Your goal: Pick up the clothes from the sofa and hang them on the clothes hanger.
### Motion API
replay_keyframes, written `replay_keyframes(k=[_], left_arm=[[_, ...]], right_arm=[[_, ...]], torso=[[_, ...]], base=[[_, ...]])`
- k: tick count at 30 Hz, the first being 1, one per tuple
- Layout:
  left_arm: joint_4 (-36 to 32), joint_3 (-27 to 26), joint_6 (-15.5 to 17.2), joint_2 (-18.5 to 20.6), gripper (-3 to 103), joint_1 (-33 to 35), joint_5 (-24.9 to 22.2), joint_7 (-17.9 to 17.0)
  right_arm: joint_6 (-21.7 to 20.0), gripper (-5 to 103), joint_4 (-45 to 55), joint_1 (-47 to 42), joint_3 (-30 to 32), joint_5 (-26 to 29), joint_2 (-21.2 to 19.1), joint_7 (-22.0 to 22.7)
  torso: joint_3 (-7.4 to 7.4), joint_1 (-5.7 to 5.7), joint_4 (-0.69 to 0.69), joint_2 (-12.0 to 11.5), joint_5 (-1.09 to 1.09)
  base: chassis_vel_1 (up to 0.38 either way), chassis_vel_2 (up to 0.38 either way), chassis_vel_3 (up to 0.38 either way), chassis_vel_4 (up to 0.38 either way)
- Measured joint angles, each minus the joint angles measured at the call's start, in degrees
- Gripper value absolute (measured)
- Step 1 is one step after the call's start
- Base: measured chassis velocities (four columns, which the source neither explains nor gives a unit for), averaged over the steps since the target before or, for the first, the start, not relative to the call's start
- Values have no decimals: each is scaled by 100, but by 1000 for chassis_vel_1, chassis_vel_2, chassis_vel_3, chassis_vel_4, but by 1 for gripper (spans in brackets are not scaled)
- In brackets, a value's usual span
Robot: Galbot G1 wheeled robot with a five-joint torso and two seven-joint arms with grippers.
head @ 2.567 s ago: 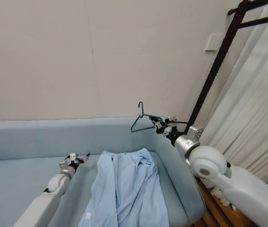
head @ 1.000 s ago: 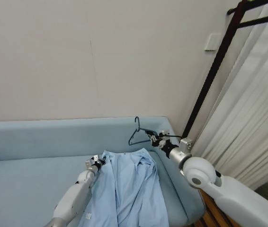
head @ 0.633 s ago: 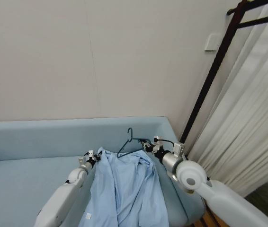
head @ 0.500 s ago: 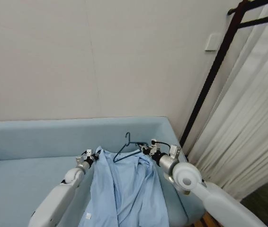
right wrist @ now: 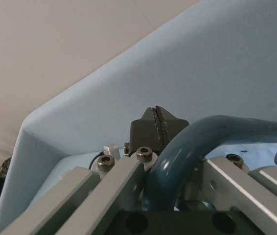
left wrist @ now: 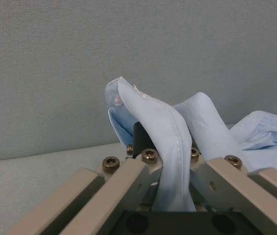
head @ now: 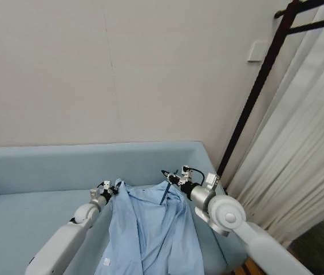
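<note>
Sofa (head: 24,220) bears the shirt (head: 150,229), collar (head: 118,187) toward backrest (head: 64,163), left hand (head: 106,188) pinching it, right hand (head: 174,179) clamping hanger (head: 162,195).

Pale blue shirt (head: 150,226), teal hanger (right wrist: 217,126)

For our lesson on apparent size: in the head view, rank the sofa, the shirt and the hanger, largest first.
1. Sofa
2. Shirt
3. Hanger, though part of it seems hidden in the shirt.

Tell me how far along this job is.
Done: left tool grips the light blue shirt, right tool the blue wire hanger. In hand: hanger tip at the collar. Left: threading it, then lifting the shirt off the pale blue sofa onto the dark metal rack.
</note>
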Motion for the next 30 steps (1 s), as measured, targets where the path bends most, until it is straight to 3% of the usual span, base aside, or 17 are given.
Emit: replay_keyframes(k=[10,23,28,30], left_arm=[[3,16,-9,-41,0,36,2,-5],[-189,193,-21,-155,0,108,35,-72],[-219,209,-20,-173,0,136,41,-89],[-220,208,-25,-195,0,145,58,-90]], right_arm=[[23,0,-206,726,-467,-250,20,-193],[243,0,-1067,2261,-1861,-772,904,-292],[404,0,-1510,2681,-1971,-946,1365,-255],[442,0,-1582,2551,-1935,-987,1365,-167]], torso=[[1,0,-1,0,-1],[1,0,0,0,-1],[0,1,4,0,-2],[0,1,5,0,-2]], base=[[0,0,0,0],[0,0,0,0],[0,0,0,0],[0,0,0,0]])
